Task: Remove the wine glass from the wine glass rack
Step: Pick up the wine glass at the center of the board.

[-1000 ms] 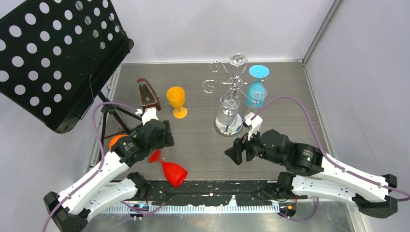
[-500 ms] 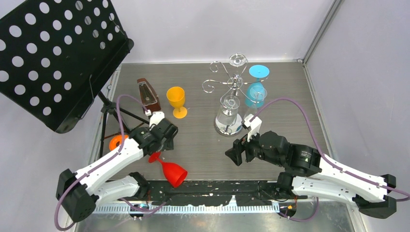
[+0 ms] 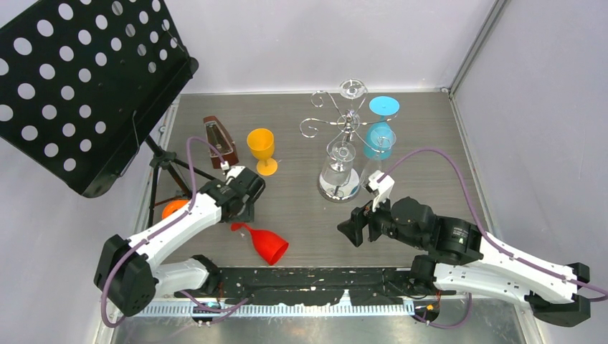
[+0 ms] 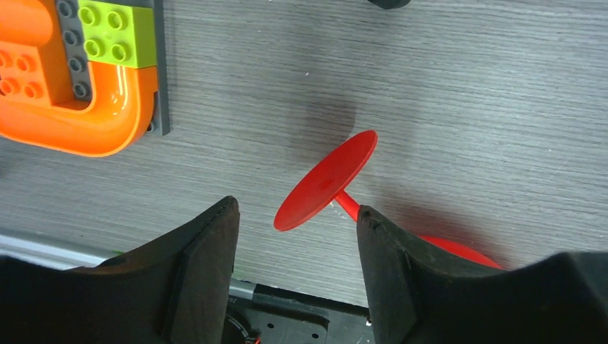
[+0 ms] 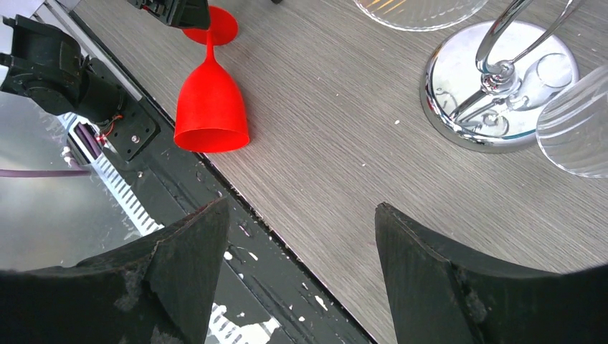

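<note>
The chrome wine glass rack [image 3: 347,123] stands at the back middle on a round mirrored base [image 5: 439,109]. A clear wine glass [image 3: 338,169] hangs upside down on its near side, a blue one [image 3: 379,134] on its right, and another clear one [image 3: 353,89] at the back. A red wine glass [image 3: 266,243] lies on its side on the table. My left gripper [image 4: 297,223] is open, with the red glass's foot [image 4: 326,180] just beyond its fingertips, untouched. My right gripper [image 5: 301,215] is open and empty, hovering near the table's front edge, in front of the rack.
A yellow goblet [image 3: 262,147] stands upright left of the rack, with a brown metronome [image 3: 219,140] beside it. A black perforated music stand [image 3: 79,79] looms at the back left. An orange and green brick piece [image 4: 79,79] lies at the table's left edge.
My left arm came down and turned and its jaws narrowed a little. The red glass shifted right along the table. The right arm dropped back slightly.
</note>
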Controlling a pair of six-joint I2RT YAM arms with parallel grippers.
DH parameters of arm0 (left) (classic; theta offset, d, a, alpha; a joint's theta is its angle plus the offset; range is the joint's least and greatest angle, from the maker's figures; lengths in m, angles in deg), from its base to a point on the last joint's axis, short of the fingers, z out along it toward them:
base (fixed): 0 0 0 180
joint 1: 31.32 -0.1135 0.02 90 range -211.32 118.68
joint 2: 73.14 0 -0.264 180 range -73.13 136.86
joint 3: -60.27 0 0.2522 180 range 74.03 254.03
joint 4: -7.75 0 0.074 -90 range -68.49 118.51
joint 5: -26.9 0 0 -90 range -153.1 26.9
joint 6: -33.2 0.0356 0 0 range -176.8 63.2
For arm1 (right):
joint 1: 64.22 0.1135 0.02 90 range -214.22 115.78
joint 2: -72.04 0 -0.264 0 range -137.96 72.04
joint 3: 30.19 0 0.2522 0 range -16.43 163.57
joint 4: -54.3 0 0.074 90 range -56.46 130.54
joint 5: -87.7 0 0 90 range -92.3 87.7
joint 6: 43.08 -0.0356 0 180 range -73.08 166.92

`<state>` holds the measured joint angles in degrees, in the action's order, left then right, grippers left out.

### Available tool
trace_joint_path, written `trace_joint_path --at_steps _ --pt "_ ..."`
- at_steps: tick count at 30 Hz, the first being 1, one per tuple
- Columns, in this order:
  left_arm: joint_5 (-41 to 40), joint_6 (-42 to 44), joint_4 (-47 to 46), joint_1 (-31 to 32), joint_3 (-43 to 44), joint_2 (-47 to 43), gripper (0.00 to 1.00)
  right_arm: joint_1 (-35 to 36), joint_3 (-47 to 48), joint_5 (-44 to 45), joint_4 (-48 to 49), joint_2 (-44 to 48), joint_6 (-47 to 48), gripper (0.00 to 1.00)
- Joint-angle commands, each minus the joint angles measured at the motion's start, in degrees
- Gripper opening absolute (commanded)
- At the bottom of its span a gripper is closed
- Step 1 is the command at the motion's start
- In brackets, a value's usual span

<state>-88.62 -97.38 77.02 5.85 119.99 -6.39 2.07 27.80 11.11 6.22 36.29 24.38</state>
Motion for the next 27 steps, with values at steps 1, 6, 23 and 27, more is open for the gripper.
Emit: trace_joint_path --at_steps 1,6,23,27 --pt "4.8 3.2 -5.0 -2.7 -1.1 0.4 0.59 0.3 -0.1 2.0 1.0 1.4 0.5 0.8" --pt "6.3 5.1 -6.2 -3.5 -0.9 1.9 0.42 0.3 -0.4 2.1 1.1 1.2 0.1 0.8" --pt "11.3 6.9 -9.1 -4.1 -4.4 -1.6 0.0 0.3 2.2 1.9 -0.1 -0.3 -1.0 0.8" --pt "11.0 6.0 -8.2 -4.1 -4.5 -8.1 0.0 0.5 2.9 0.3 0.1 -0.6 -2.0 0.8"
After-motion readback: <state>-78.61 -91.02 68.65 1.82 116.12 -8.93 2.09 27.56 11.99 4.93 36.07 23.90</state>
